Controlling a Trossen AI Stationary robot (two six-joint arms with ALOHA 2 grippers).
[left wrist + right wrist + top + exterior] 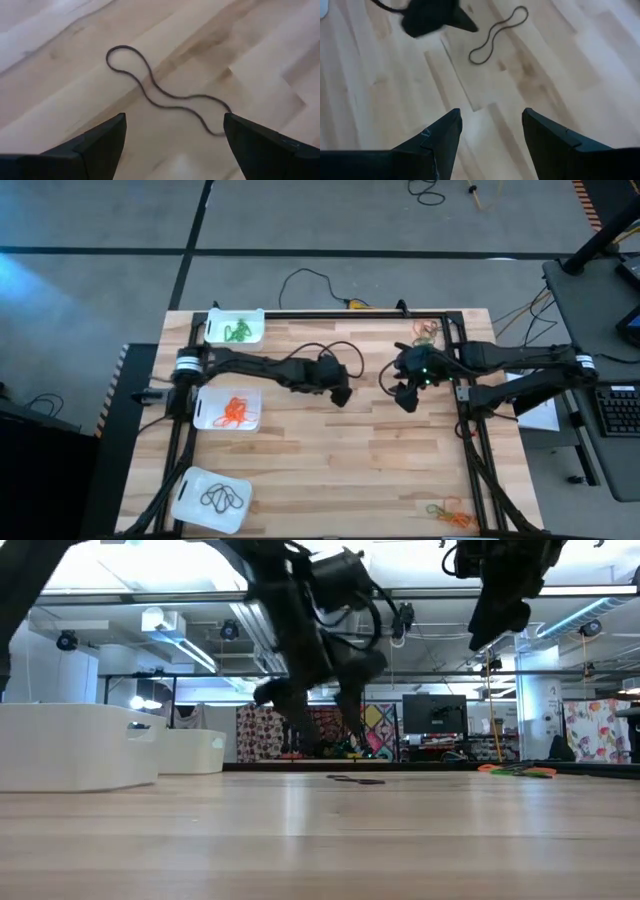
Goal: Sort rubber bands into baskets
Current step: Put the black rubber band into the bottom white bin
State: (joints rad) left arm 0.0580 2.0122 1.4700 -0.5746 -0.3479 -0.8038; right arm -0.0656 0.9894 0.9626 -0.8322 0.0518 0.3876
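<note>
A black rubber band (165,95) lies flat on the wooden table in a loose figure-eight, also seen in the right wrist view (497,35) and in the low view (355,779). My left gripper (174,125) hangs open just above it near the table's middle (340,393), one finger on each side and clear of it. My right gripper (492,117) is open and empty, higher up to the right (408,395). Three white baskets stand along the left edge: one with green bands (235,326), one with orange bands (228,408), one with black bands (212,498).
Loose orange and green rubber bands lie at the table's far right corner (428,330) and near right corner (448,512). Black frame rails (465,410) run along the table's left, far and right sides. Bare wood lies between the baskets and the grippers.
</note>
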